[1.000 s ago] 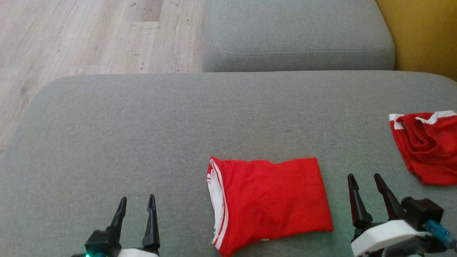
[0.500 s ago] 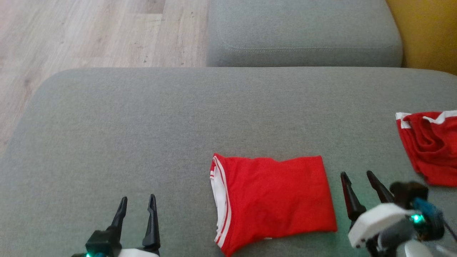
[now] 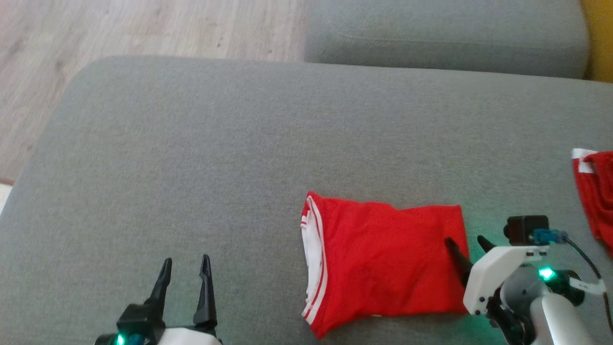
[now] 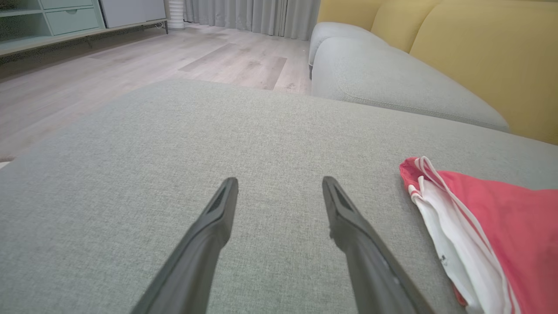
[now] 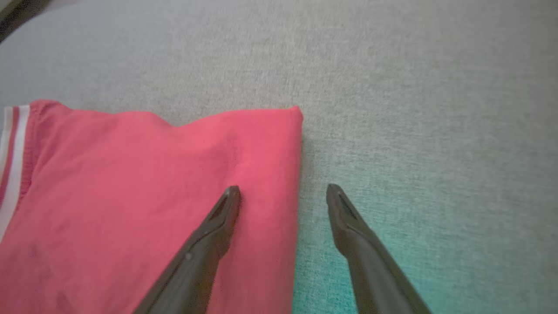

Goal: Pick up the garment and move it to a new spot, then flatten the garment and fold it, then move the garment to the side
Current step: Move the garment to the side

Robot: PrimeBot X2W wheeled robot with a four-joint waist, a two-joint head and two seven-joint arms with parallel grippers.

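Note:
A folded red garment (image 3: 383, 258) with white trim on its left edge lies on the grey cushion (image 3: 239, 158); it also appears as a red fold (image 5: 144, 196) in the right wrist view and at the right edge (image 4: 488, 235) of the left wrist view. My right gripper (image 3: 467, 242) is open and straddles the garment's right edge, one finger over the red cloth, the other over bare cushion (image 5: 392, 131). My left gripper (image 3: 184, 273) is open over bare cushion, well left of the garment, with nothing between its fingers (image 4: 218, 218).
A second, crumpled red garment (image 3: 596, 191) lies at the cushion's right edge. Another grey cushion (image 3: 445, 28) sits behind, with yellow upholstery (image 4: 479, 52) to the right. Wooden floor (image 3: 119, 28) lies beyond the cushion's left and far edges.
My right gripper has moved left onto the folded garment's right edge. The head camera has shifted, sliding the whole scene rightward. The left gripper has stayed put.

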